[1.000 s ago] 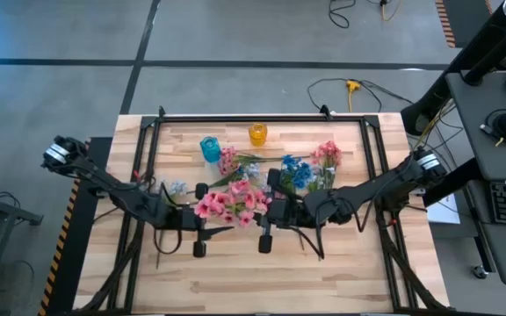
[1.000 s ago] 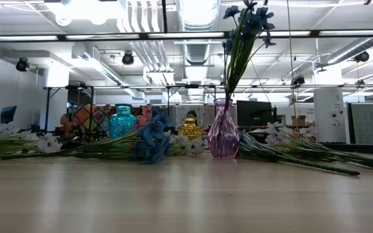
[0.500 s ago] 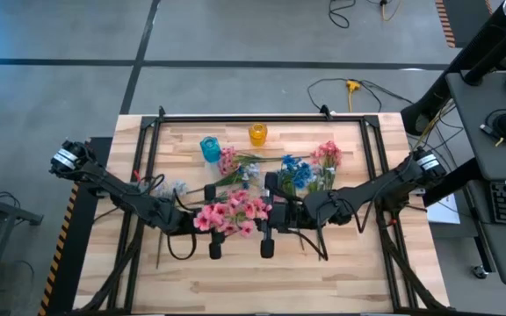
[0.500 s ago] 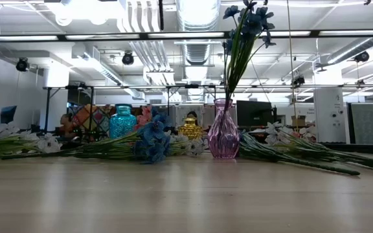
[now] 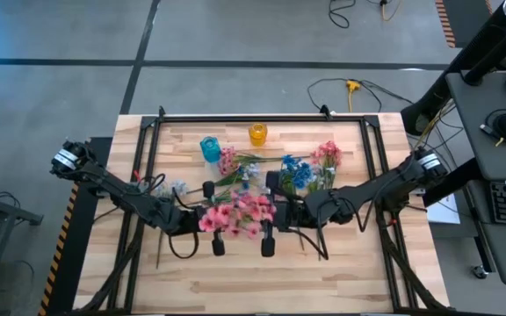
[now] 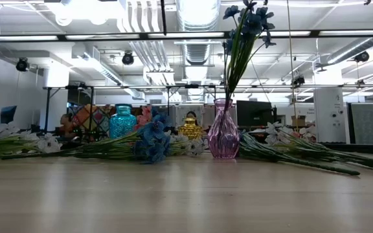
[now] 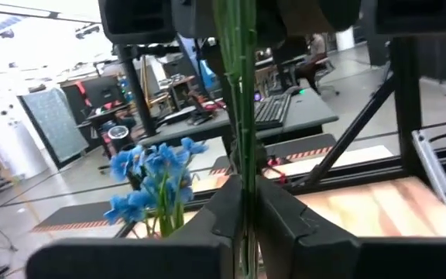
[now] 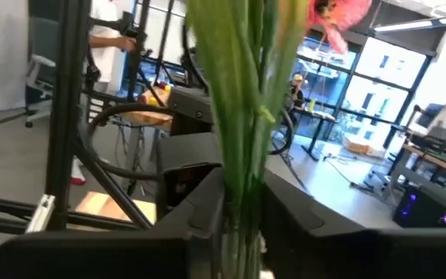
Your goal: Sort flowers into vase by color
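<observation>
A spray of pink flowers (image 5: pixel 238 213) stands upright above the table's middle, held between my two grippers. My left gripper (image 5: pixel 211 219) comes from the left and is shut on its green stem (image 7: pixel 238 116). My right gripper (image 5: pixel 273 212) comes from the right and is opening around the bundled stems (image 8: pixel 242 116). In the high view the blooms hide both sets of fingertips. A pink vase (image 6: pixel 224 139) stands on the table with blue flowers (image 6: pixel 246 22) in it. More blue flowers (image 5: pixel 297 171), pink flowers (image 5: pixel 328 156) and white flowers (image 5: pixel 176 187) lie on the table. My left gripper pinches the thin green stem (image 7: pixel 241 182) between its two fingers, which lie level and across it, coming from the table's left. The stem stands upright through the gap. My right gripper has the stem bundle (image 8: pixel 242 198) between its two fingers, level from the table's right and across the stems. The pink blooms (image 8: pixel 339 15) stand above the fingers, clear of the table.
A blue vase (image 5: pixel 209 147) and a yellow vase (image 5: pixel 258 133) stand toward the far edge. Loose flower stems (image 6: pixel 303 158) lie across the table's middle and far part. The near half of the wooden table (image 5: pixel 262 281) is bare. A black frame (image 5: pixel 262 118) edges the table.
My left gripper has gone toward the table's right, up to the pink flowers and my right gripper. The pink blooms have shifted a little toward the table's right and near edge and stay aloft.
</observation>
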